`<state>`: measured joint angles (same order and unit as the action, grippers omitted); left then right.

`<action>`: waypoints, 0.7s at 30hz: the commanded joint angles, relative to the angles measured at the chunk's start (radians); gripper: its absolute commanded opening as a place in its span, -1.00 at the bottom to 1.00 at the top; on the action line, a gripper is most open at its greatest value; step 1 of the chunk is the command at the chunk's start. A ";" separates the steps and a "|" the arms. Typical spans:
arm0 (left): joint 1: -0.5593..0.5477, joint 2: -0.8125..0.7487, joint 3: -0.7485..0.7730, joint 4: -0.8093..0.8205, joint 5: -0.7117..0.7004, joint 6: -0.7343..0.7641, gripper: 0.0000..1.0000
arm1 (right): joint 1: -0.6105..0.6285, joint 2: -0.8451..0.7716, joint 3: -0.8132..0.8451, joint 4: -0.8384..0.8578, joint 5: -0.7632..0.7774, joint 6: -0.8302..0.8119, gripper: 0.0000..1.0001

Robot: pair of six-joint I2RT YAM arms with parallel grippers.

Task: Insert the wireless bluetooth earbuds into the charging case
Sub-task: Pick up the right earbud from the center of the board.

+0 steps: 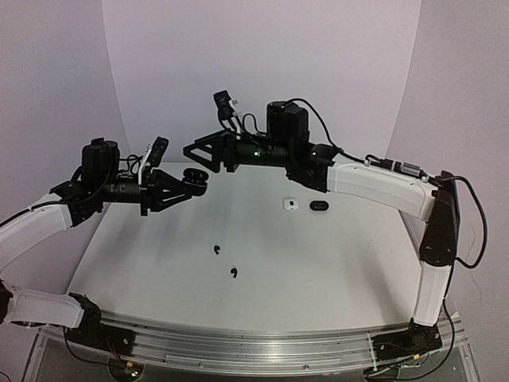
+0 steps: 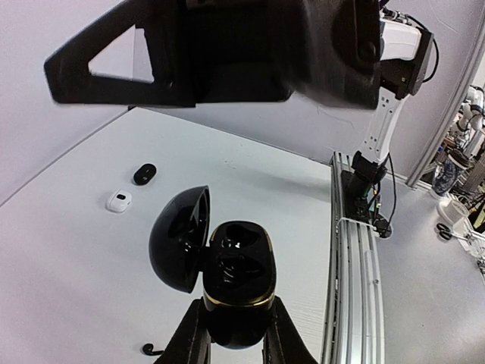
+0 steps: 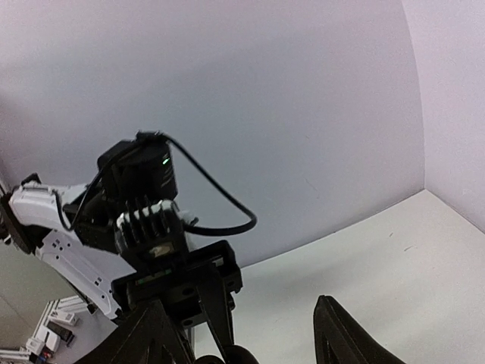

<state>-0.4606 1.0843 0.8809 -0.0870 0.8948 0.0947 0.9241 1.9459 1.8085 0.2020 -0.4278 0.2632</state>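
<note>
My left gripper (image 1: pixel 184 185) (image 2: pixel 236 322) is shut on a glossy black charging case (image 2: pixel 236 267) (image 1: pixel 195 181), held above the table's back left with its lid (image 2: pixel 180 239) swung open to the back. Its wells are dark, and I cannot tell whether a bud lies in them. My right gripper (image 1: pixel 193 150) (image 3: pixel 250 345) hangs open just above and behind the case, nothing between its fingers (image 3: pixel 347 337). Two black earbuds (image 1: pixel 216 251) (image 1: pixel 233 273) lie on the table in front of the case. One earbud (image 2: pixel 151 349) shows beside my left finger.
A small white case (image 1: pixel 291 205) (image 2: pixel 119 201) and a small black case (image 1: pixel 319 207) (image 2: pixel 145 174) lie at the table's back right. The right arm's forearm (image 1: pixel 382 185) reaches across above them. An aluminium rail (image 1: pixel 262 342) runs along the near edge.
</note>
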 commanded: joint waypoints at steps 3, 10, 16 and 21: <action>-0.015 -0.153 -0.176 0.261 -0.228 -0.085 -1.00 | -0.100 -0.141 -0.075 -0.118 0.322 0.299 0.27; -0.044 -0.274 -0.347 0.418 -0.476 -0.135 -1.00 | -0.085 -0.048 0.058 -0.770 0.593 0.405 0.10; -0.068 -0.336 -0.428 0.482 -0.627 -0.113 -1.00 | 0.013 0.226 0.369 -1.194 0.707 0.454 0.11; -0.067 -0.387 -0.469 0.501 -0.633 -0.108 -1.00 | 0.082 0.403 0.511 -1.343 0.694 0.542 0.11</action>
<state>-0.5240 0.7429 0.4291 0.3242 0.3220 -0.0226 0.9534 2.2569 2.2499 -0.8903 0.2245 0.7081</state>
